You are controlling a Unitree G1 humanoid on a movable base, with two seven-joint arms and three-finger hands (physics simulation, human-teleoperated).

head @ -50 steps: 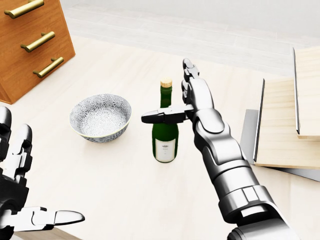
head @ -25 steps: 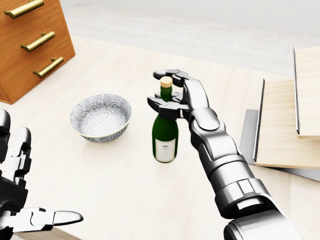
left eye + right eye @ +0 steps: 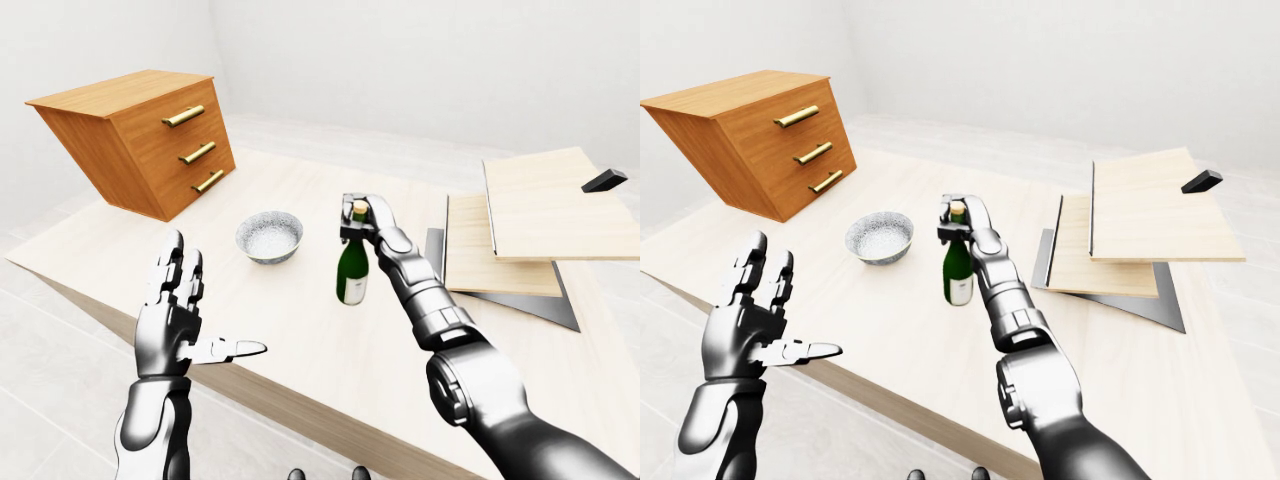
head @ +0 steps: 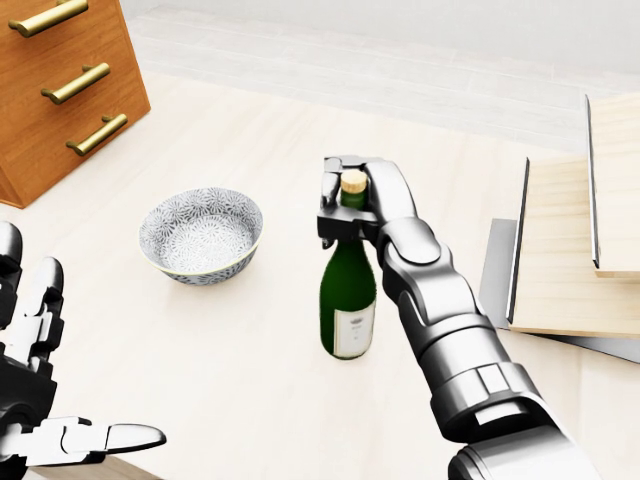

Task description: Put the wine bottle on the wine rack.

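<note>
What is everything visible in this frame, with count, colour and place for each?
Green glass wine bottle with cork: one, dark green, table centre, neck gripped by the right hand.
Patterned ceramic bowl: one, grey-white, left of the bottle.
Wooden drawer chest with brass handles: one, orange-brown, upper left, tilted.
Light wooden stepped boards: two, pale wood, on a grey base at right.
Small black block: one, on the upper board.
Pale wooden table: one.
Right robot hand: closed round the bottle neck.
Left robot hand: open, lower left, apart from everything.

My right hand (image 4: 352, 205) has its fingers curled tight around something; my left hand (image 3: 178, 320) hangs low, fingers spread wide.
</note>
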